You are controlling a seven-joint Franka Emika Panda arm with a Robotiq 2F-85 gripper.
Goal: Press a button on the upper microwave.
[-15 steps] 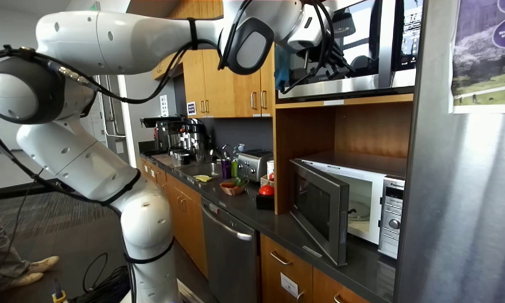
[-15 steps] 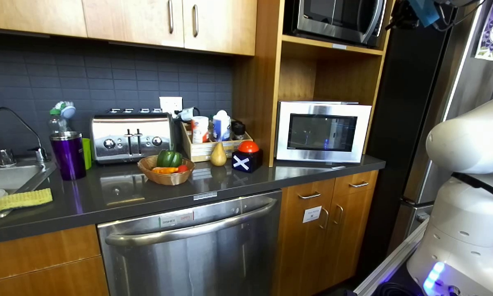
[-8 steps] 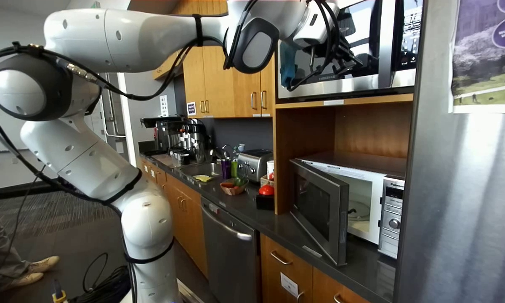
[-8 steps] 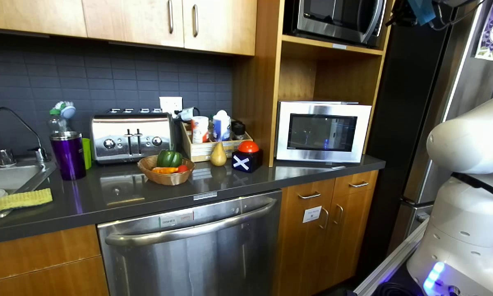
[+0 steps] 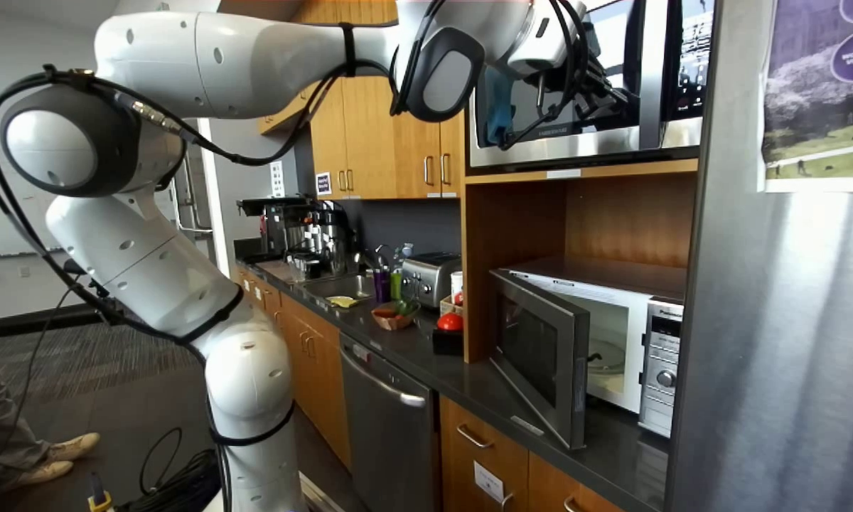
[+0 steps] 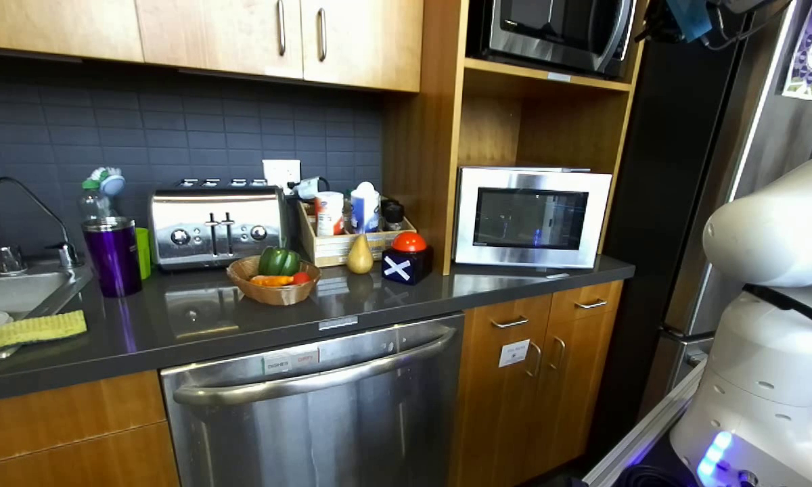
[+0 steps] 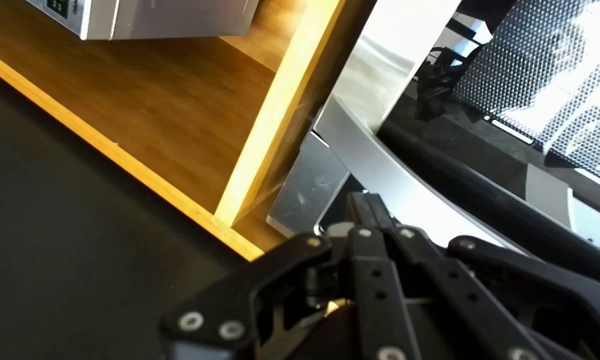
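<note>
The upper microwave sits on the wooden shelf, with a steel frame, dark glass door and vertical silver handle. Right of that handle runs its dark control strip, with small markings too fine to read as separate buttons. My gripper is in front of the door, its tips left of the handle in this exterior view. In the wrist view the fingertips of my gripper are pressed together with nothing between them. They overlap the edge of the handle and hide part of the strip; contact cannot be made out.
A fridge stands right of the cabinet; a dark flat surface fills the wrist view's lower left. Below the shelf board, a smaller microwave has its grey door swung out over the counter.
In an exterior view the arm and gripper have moved steadily rightward across the upper microwave's door, closer to the handle. The gripper has stayed shut. Both microwaves look unchanged.
</note>
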